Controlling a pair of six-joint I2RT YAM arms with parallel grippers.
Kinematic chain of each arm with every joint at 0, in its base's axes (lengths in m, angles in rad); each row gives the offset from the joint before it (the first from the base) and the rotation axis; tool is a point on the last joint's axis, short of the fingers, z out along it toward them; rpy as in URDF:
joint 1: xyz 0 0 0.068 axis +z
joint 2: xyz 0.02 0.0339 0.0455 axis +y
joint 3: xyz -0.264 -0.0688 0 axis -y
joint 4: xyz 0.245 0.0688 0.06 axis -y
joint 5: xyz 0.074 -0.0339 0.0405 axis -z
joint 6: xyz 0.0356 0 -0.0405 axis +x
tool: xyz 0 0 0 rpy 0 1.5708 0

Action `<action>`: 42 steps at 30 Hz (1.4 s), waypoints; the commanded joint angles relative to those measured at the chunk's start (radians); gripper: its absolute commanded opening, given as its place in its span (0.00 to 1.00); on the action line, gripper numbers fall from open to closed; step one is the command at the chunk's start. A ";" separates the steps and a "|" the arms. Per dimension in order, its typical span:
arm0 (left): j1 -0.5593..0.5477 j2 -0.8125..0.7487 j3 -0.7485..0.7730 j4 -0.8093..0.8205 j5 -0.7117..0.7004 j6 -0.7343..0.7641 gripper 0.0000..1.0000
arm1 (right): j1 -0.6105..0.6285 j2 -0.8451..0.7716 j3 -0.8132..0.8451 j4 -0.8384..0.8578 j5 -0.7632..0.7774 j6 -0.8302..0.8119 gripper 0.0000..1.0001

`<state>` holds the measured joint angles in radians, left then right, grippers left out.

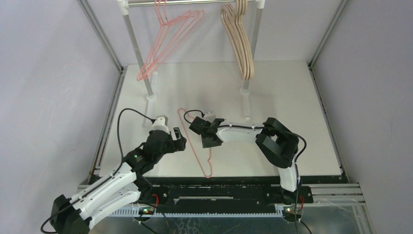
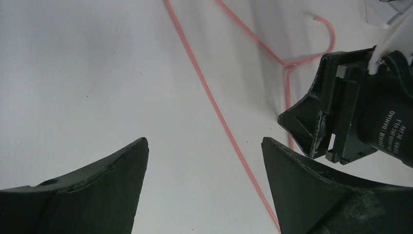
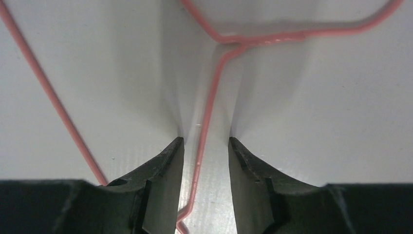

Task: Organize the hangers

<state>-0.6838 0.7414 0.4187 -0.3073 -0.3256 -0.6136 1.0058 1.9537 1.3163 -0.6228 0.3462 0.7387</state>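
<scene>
While a thin pink wire hanger [image 3: 207,122] lies on the white table [image 1: 292,97], right gripper [image 3: 205,141] straddling its wire, jaws slightly apart, left gripper [image 2: 204,141] nearby, spread wide.

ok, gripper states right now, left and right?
Left gripper: open, holding nothing.
Right gripper: open, fingers on either side of the pink hanger, not clamped on it.

A: What colour are the wire hangers [image 1: 170,41]?
B: Pink-red, and the loose hanger [image 3: 210,97] too. The wooden hangers [image 1: 243,53] are beige, striped in layers.
A: The table [image 1: 292,107]?
B: Plain white. The rail [image 1: 204,2] is silver.
</scene>
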 commanded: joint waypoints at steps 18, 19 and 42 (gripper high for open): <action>0.006 -0.109 0.021 -0.058 0.004 0.001 0.90 | -0.012 0.072 0.032 -0.114 0.025 0.014 0.00; 0.006 -0.106 0.024 -0.058 0.002 0.003 0.90 | -0.012 0.073 0.032 -0.111 0.034 0.006 0.00; 0.006 0.149 0.007 0.132 0.095 -0.012 0.87 | 0.040 -0.300 -0.202 0.107 0.238 -0.127 0.00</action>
<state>-0.6838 0.8497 0.4187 -0.2852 -0.2718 -0.6209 1.0367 1.7206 1.1366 -0.6044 0.5507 0.6476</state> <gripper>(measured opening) 0.877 0.007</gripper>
